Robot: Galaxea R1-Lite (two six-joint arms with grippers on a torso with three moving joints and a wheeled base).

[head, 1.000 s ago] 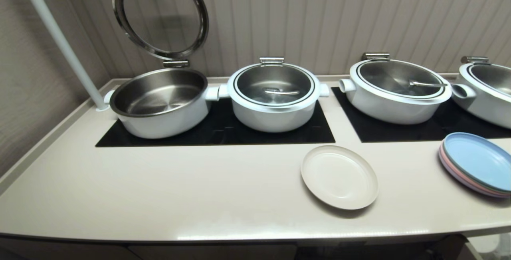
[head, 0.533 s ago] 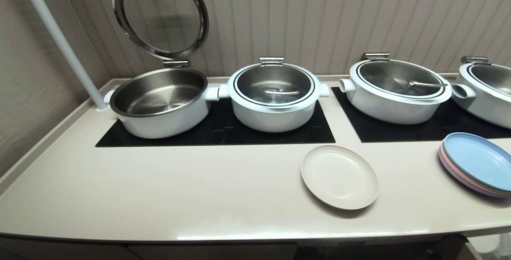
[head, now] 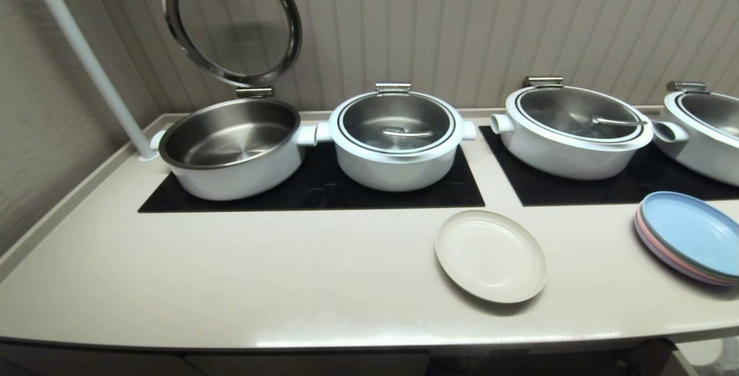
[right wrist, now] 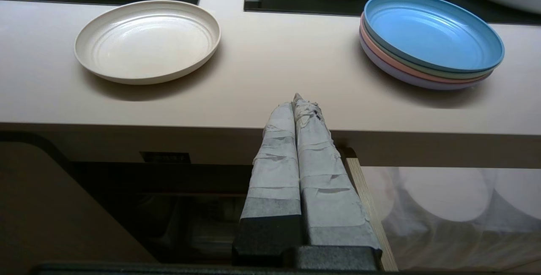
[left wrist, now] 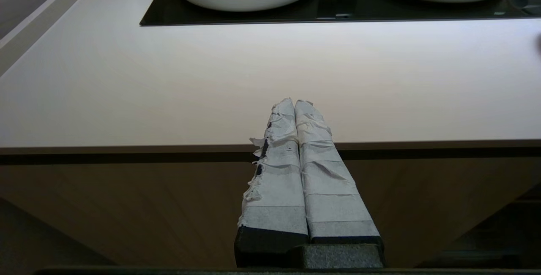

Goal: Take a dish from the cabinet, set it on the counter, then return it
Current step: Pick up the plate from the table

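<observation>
– Both grippers, where are they?
– Left gripper (left wrist: pixel 294 102) and right gripper (right wrist: pixel 296 99) wait before the counter (head: pixel 231 283), fingers pressed together, empty.
– And the dish (head: pixel 491 256)?
– Flat on the counter, right of middle, near the front edge

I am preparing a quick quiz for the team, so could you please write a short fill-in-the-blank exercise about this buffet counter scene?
1. The round cream-white shallow dish lies on the glossy beige ____.
2. The top plate of the pastel plate stack is ____.
3. Only the ____most white steel-lined pot has its glass lid raised.
4. The tape-wrapped right gripper is ____.

Missing words: counter; blue; left; shut
</observation>
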